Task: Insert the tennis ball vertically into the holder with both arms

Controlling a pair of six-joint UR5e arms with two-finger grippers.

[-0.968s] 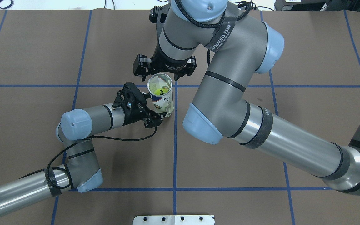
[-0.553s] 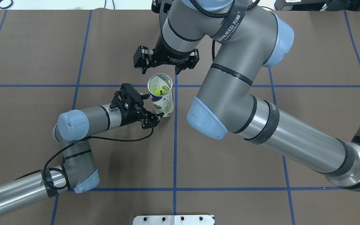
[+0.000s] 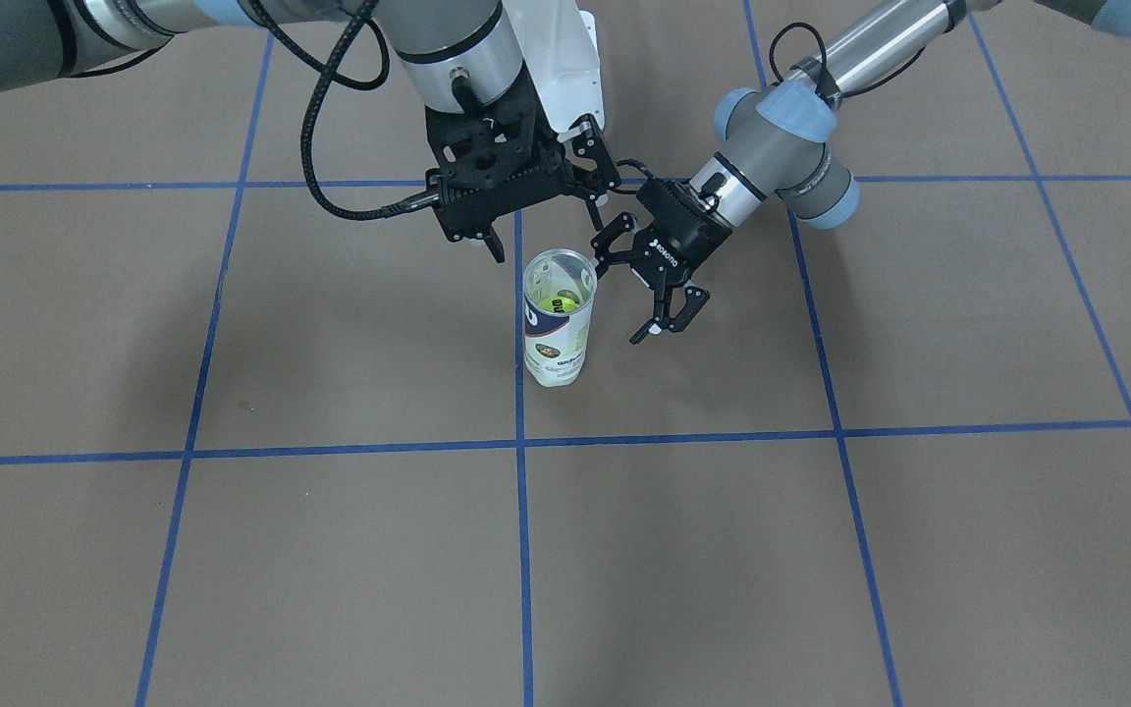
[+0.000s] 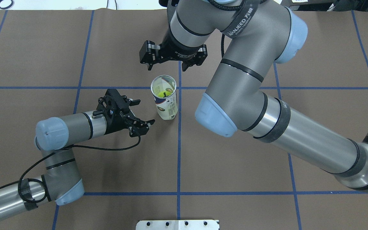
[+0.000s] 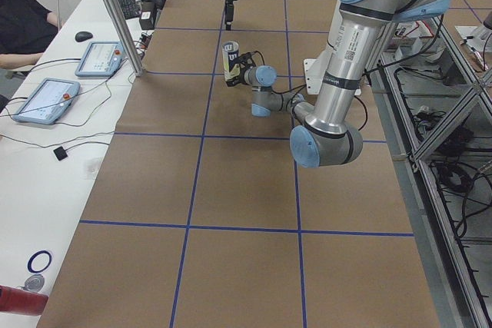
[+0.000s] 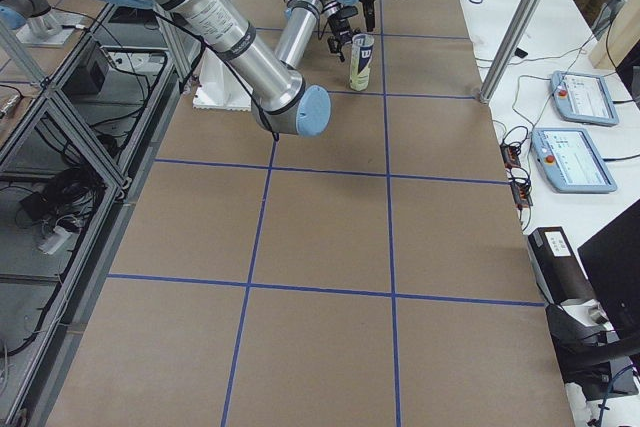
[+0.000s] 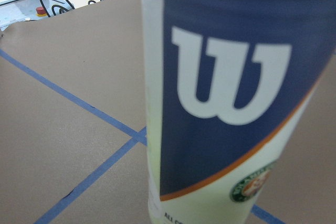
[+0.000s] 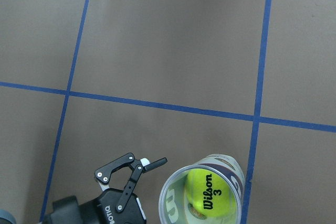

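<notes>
The holder (image 4: 164, 103), a clear can with a navy and white "W" label, stands upright on the table. A yellow tennis ball (image 4: 163, 94) lies inside it. The holder (image 3: 557, 339) and ball (image 3: 559, 303) also show in the front-facing view, and the label fills the left wrist view (image 7: 231, 103). My left gripper (image 4: 143, 112) is open and empty, just left of the holder and apart from it. My right gripper (image 4: 167, 67) is open and empty, beyond the holder's mouth. The right wrist view looks down on the ball (image 8: 210, 198) and one left finger (image 8: 155, 163).
The brown table cover has a grid of blue tape lines (image 4: 179, 143). A white pedestal base (image 3: 565, 59) stands by the robot. A white plate with holes (image 4: 177, 224) lies at the near edge. Tablets (image 5: 104, 57) lie on the side bench.
My left gripper has drawn back to the left, away from the holder. My right gripper has moved farther from the holder's mouth. The holder stays upright with the ball inside.
</notes>
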